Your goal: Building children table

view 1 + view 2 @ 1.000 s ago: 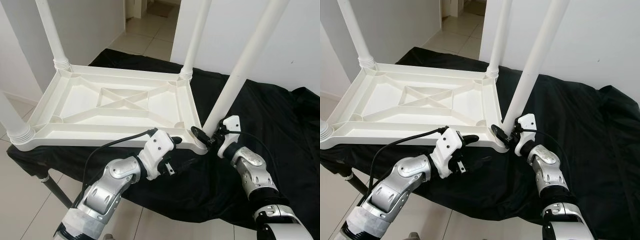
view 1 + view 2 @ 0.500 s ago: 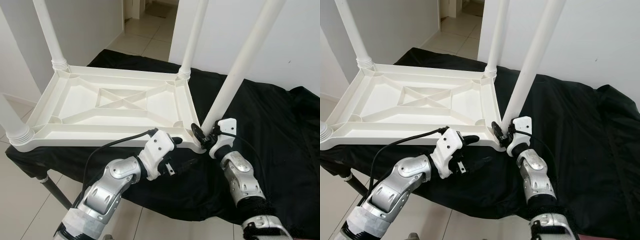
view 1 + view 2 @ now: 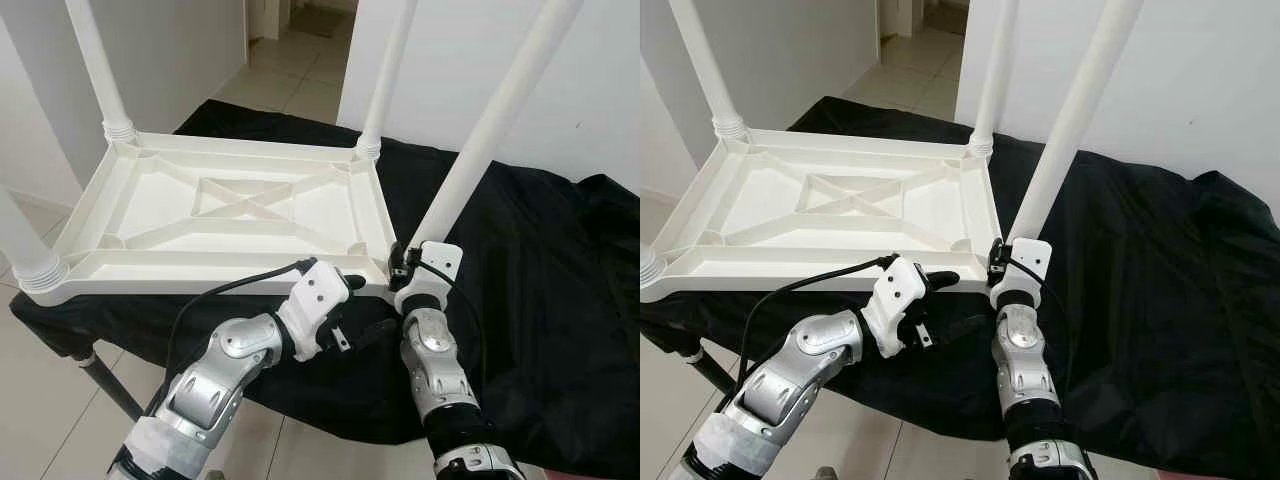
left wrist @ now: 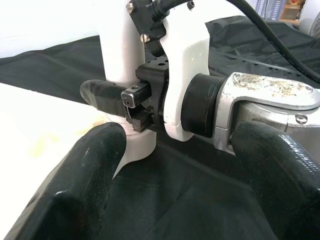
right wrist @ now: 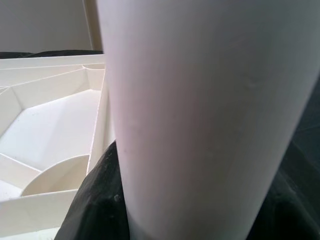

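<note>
A white plastic table top [image 3: 150, 205] lies upside down on a black cloth. Three white legs stand in its far-left [image 3: 100, 70], far-right [image 3: 385, 80] and near-left [image 3: 20, 240] corners. A fourth white leg [image 3: 480, 140] leans to the right, its foot at the near-right corner. My right gripper [image 3: 400, 265] is shut on the base of that leg. My left gripper [image 3: 368, 303] is open just in front of that corner. In the left wrist view its fingertips [image 4: 85, 170] frame the right gripper and the leg [image 4: 117, 60]. The right wrist view has the leg [image 5: 200, 115] close up.
The black cloth [image 3: 530, 250] covers a low stand and hangs over its front edge. A dark metal stand leg [image 3: 105, 385] reaches the tiled floor [image 3: 40, 390] at the near left. White walls rise behind, with a doorway [image 3: 300, 40] beyond.
My right forearm has swung left, from the right of the leg to directly below it. The leg's foot has shifted slightly left toward the corner. The left arm has stayed put.
</note>
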`<state>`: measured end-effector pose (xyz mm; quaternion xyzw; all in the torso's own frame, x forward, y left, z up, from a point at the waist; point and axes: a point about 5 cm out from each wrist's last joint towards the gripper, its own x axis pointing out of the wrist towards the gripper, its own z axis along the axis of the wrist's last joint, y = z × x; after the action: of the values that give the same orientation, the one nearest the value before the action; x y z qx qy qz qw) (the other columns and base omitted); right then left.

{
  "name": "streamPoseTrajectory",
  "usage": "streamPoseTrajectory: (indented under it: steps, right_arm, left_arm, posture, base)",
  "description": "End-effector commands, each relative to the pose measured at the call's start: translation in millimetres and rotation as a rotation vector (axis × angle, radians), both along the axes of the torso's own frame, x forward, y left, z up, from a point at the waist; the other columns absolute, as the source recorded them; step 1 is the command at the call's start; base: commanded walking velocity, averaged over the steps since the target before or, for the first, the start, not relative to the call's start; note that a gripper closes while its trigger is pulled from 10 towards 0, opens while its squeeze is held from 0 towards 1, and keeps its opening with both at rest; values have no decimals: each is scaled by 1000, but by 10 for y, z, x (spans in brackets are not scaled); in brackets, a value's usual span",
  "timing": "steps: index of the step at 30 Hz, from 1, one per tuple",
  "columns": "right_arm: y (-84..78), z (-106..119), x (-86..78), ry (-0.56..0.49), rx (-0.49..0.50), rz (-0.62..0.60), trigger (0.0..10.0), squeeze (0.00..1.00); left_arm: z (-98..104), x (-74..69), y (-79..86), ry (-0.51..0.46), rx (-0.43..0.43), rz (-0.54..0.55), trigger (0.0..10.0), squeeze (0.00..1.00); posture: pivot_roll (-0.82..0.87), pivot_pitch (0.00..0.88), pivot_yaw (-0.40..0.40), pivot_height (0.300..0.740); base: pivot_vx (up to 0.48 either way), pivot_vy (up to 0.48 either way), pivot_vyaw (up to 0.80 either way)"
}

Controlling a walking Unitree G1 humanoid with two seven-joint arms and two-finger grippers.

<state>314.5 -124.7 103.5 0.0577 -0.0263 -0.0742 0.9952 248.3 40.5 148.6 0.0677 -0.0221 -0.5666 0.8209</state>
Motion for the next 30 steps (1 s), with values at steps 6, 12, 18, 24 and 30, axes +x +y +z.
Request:
streamPoseTrajectory:
  steps: [6, 12, 18, 24, 30]
  right_arm:
    - [66, -30, -128, -36, 80, 142, 10000, 1000]
    - [15, 22, -148, -76, 26, 148, 10000, 1000]
    - [-68, 66, -155, -111, -12, 173, 10000, 0]
    - [-102, 80, -185, -130, 1, 221, 10000, 0]
    - [-111, 106, -180, -143, -12, 294, 10000, 0]
  left_arm:
    - [-29, -20, -18, 3, 11, -13, 10000, 0]
    - [-23, -16, -10, 3, 13, -13, 10000, 0]
    - [-22, -15, -12, 3, 11, -12, 10000, 0]
    - [-31, -7, -14, 5, 5, -2, 10000, 0]
    - [8, 39, 5, -12, -10, 26, 10000, 0]
  posture:
    - [-7, 0, -99, 740]
    - [-12, 0, -88, 740]
    - [-16, 0, -90, 740]
    - [-17, 0, -95, 740]
    - [-24, 0, -95, 740]
  base:
    - [0, 0, 0]
    - [0, 0, 0]
    - [0, 0, 0]
    - [0, 0, 0]
    - [0, 0, 0]
